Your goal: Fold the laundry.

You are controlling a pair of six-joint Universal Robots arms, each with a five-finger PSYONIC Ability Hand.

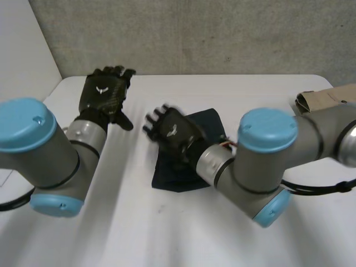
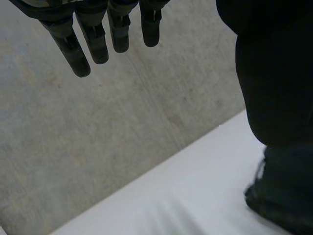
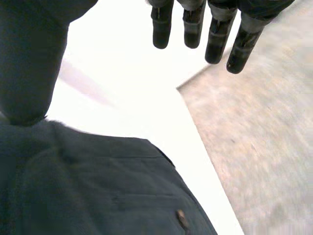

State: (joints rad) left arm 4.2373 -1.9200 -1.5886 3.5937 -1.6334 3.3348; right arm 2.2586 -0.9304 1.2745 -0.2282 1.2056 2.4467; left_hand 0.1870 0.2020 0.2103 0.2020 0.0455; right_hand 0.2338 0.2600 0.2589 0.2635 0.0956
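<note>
1. My left hand [image 1: 104, 94] hangs over the far left part of the white table [image 1: 139, 233]. Its fingers [image 2: 98, 44] are straight and slightly spread, holding nothing.
2. The dark blue cloth [image 1: 175, 175] lies folded near the table's middle, well apart from that hand.
3. My right hand [image 1: 173, 132] is above the cloth's left edge. Its fingers [image 3: 191, 29] are straight and relaxed, gripping nothing, with cloth beneath the palm.
4. A brown cardboard piece [image 1: 325, 99] sits at the table's far right edge.
</note>
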